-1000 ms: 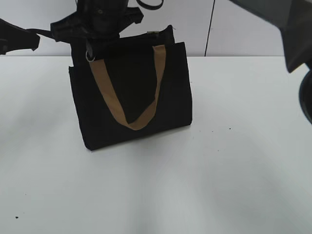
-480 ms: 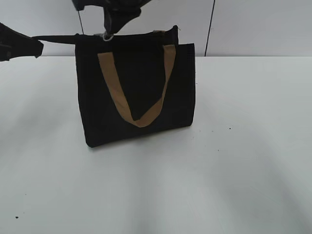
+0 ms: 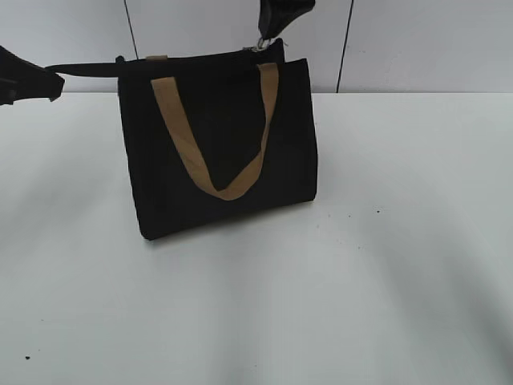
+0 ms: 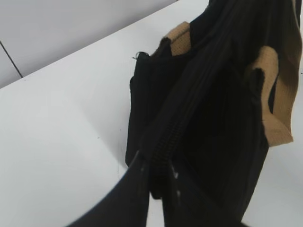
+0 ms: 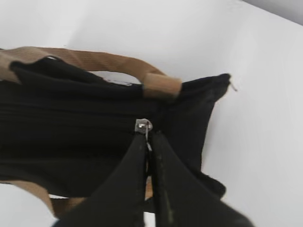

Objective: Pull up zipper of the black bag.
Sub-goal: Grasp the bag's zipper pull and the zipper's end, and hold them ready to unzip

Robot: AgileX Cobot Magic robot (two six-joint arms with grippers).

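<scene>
Silver-grey, the zipper (image 5: 143, 125) sits just beyond the tips of our right pincer (image 5: 148, 142), whose jaws are pressed together on its pull tab, near the end of the black bag (image 3: 220, 144) farthest from our left pincer (image 4: 158, 177). Below the right pincer the bag stands upright on the white desk (image 3: 385, 281), a tan strap handle (image 3: 212, 136) looping down its front face. At the opposite end, the left pincer is clamped on a black fabric tail (image 3: 84, 69) running off the bag's top edge, holding it taut.
</scene>
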